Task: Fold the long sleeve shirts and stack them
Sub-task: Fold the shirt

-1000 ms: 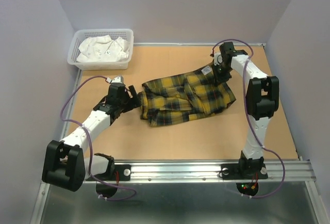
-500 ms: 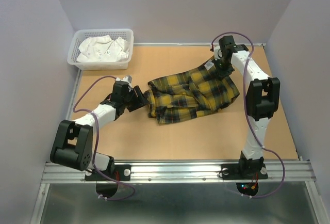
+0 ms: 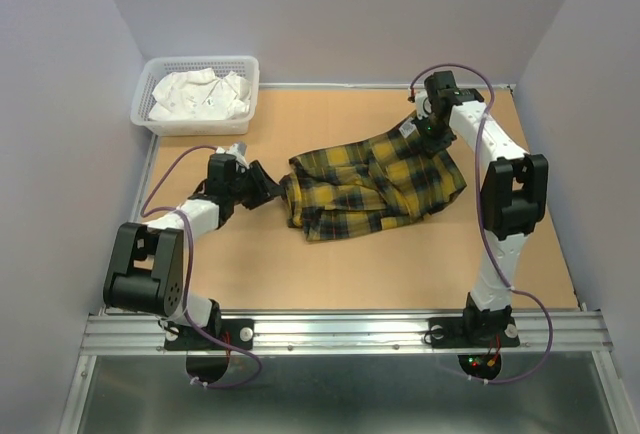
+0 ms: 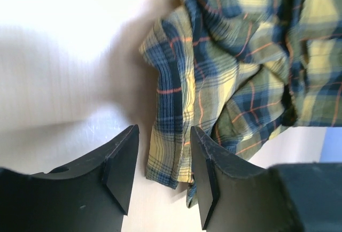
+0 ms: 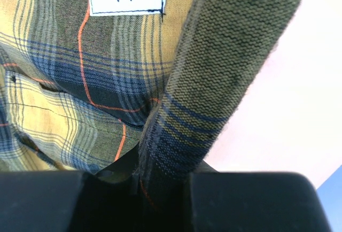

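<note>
Tan table [image 3: 400, 264] (lavender walls [image 3: 330, 14] around) bears plaid shirt [image 3: 375, 184].

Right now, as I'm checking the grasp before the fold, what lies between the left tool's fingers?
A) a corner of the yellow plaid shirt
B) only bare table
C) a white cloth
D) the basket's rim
A: in the left wrist view, a corner of the yellow plaid shirt lies in the open gap of the left tool.
</note>
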Robot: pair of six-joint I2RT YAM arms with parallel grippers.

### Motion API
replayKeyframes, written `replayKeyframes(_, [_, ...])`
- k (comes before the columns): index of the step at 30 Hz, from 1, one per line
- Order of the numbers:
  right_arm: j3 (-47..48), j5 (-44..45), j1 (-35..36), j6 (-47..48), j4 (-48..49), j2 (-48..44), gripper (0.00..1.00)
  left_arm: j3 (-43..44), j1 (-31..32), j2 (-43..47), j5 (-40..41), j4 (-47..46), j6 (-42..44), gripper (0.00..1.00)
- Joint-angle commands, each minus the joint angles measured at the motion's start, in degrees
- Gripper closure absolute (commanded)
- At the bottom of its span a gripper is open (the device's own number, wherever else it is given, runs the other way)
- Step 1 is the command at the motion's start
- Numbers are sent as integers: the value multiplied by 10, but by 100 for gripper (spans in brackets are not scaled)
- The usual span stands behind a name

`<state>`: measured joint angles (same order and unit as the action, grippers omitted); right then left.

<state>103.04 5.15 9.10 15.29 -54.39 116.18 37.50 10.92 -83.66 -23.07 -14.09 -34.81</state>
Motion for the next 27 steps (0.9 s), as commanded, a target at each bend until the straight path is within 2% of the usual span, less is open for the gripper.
replayKeyframes(1, [-11, 12, 7, 10, 23, -45, 99, -18, -23, 19, -64, -56, 11, 46])
replayKeyframes(13, [-7, 19, 14, 10, 25, -44, 99, 21, -21, -52, -125, -74, 17, 50])
replayKeyframes(15, [-7, 20, 15, 10, 26, -40, 100, 21, -22, -62, -122, -76, 12, 52])
replayKeyframes(16, [-6, 20, 16, 9, 26, -40, 99, 21, -21, -74, -125, -80, 8, 56])
replayKeyframes(23, [0, 34, 26, 9, 26, -38, 99, 30, -20, -114, -132, -88, -2, 59])
replayKeyframes(25, [2, 36, 29, 9, 25, -38, 99, 32, -18, -122, -133, -89, -3, 65])
replayKeyframes(27, [8, 40, 32, 8, 25, -38, 99, 34, -14, -126, -132, -90, -7, 66])
